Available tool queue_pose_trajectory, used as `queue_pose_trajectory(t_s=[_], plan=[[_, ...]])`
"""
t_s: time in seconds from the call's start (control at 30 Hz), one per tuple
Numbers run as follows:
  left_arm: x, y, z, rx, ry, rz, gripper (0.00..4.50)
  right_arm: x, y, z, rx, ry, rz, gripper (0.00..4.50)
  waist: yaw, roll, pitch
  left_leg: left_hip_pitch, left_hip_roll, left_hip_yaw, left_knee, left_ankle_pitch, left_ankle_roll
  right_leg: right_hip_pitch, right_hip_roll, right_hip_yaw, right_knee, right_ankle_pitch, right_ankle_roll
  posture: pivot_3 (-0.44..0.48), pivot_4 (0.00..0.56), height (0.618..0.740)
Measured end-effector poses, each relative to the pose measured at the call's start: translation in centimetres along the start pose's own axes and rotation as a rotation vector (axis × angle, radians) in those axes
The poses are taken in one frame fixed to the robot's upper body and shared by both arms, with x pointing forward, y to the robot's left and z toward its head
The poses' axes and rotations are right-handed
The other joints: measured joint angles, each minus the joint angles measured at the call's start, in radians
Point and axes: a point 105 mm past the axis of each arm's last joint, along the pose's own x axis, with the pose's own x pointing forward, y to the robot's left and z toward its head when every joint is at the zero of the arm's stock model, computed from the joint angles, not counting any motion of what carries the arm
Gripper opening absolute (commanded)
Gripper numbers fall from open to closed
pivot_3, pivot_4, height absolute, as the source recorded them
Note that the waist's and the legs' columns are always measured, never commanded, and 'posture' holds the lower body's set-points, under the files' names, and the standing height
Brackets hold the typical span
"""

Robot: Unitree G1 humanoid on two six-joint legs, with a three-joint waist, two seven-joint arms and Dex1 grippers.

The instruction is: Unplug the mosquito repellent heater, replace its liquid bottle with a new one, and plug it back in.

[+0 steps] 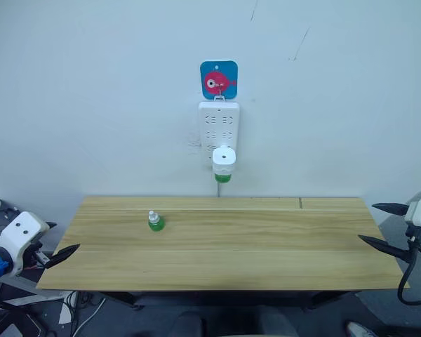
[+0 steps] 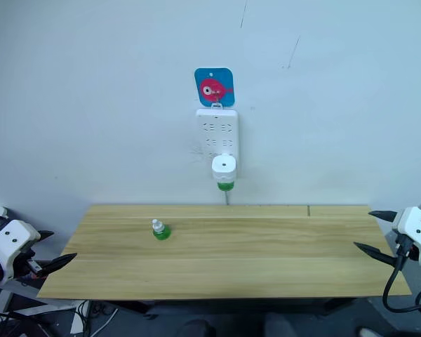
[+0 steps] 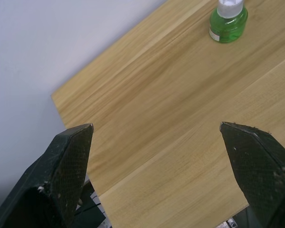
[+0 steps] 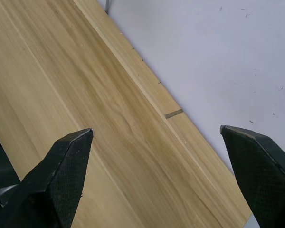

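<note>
The mosquito repellent heater (image 1: 224, 160) sits plugged into the lowest socket of the white power strip (image 1: 219, 126) on the wall, above the far edge of the counter (image 1: 266, 246), with a green liquid bottle (image 1: 223, 177) hanging below its body. A fresh green bottle with a white cap (image 1: 155, 221) stands upright on the counter, left of centre. Both grippers rest at the counter's ends with fingers spread and empty: the left gripper (image 1: 56, 253) at the near left corner, the right gripper (image 1: 386, 226) at the right edge. The heater lies forward, up and inward from both; the right gripper seems slightly nearer, though that is hard to judge. The prongs presumably point into the wall, so the pull comes straight toward the robot.
</note>
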Motion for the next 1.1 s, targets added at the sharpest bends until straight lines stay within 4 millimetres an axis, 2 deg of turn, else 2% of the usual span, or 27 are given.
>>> queue_pose_trajectory(t_s=[0.37,0.73,0.83,1.1], plan=[[0.0,0.2,-0.5,-0.012,0.011,0.008,4.50,0.3,0.3,0.6,-0.003,0.000,0.013,4.48,0.000,0.000,0.000,0.000,0.000,0.000,0.000,0.000,0.000,0.000,0.000,0.000,0.000,0.000,0.000,0.123,0.053,0.740],[0.0,-0.4,-0.1,0.007,-0.017,-0.057,4.50,0.3,0.7,0.6,0.004,0.009,0.028,4.48,0.000,0.000,0.000,0.000,0.000,0.001,0.000,0.000,0.000,0.000,0.000,0.000,0.000,0.000,0.000,0.116,0.057,0.740],[-0.1,-0.6,0.3,-0.053,-0.050,-0.091,4.50,0.3,0.8,0.6,0.004,0.010,0.030,4.48,0.000,0.000,0.000,0.000,0.000,0.001,0.000,0.000,0.000,0.000,0.000,-0.001,0.000,0.000,0.000,0.115,0.057,0.740],[-0.3,-0.5,0.5,-0.078,-0.075,-0.117,4.50,0.4,1.0,0.8,0.002,0.013,0.034,4.48,-0.001,0.000,0.000,0.000,0.000,0.001,0.000,0.000,0.000,0.000,0.000,-0.001,0.000,0.000,0.000,0.098,0.057,0.740]])
